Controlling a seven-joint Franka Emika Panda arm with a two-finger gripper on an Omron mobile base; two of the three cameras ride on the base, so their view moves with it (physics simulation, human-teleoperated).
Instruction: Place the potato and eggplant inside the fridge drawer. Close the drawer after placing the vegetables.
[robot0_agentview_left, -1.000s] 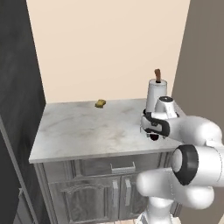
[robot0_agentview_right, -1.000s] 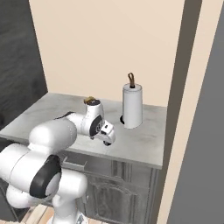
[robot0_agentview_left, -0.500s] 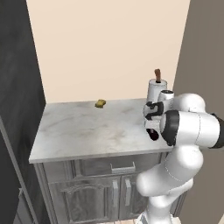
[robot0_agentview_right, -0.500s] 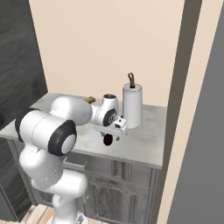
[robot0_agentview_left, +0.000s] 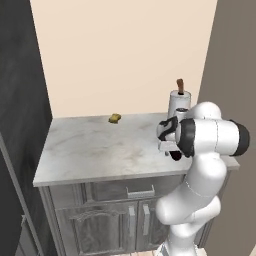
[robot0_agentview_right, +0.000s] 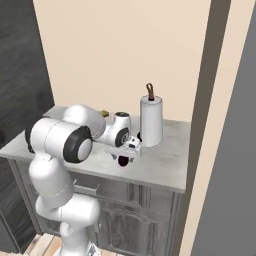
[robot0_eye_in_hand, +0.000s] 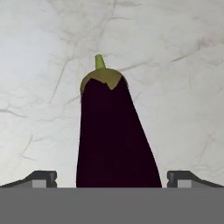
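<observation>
We see the gripper (robot0_eye_in_hand: 112, 177) poised directly over the eggplant (robot0_eye_in_hand: 113, 140), its jaws spread wide so that one fingertip (robot0_eye_in_hand: 40, 178) stands on each side of the dark body without touching it. The eggplant lies on the marble counter (robot0_agentview_left: 95, 150), its green stem pointing away from the hand. In the right base view the eggplant (robot0_agentview_right: 123, 160) sits just below the hand, near the counter's front edge and a little left of the paper-towel roll (robot0_agentview_right: 151, 121). A small yellowish cube (robot0_agentview_left: 115, 118) rests at the far edge, well apart, beside the wall.
</observation>
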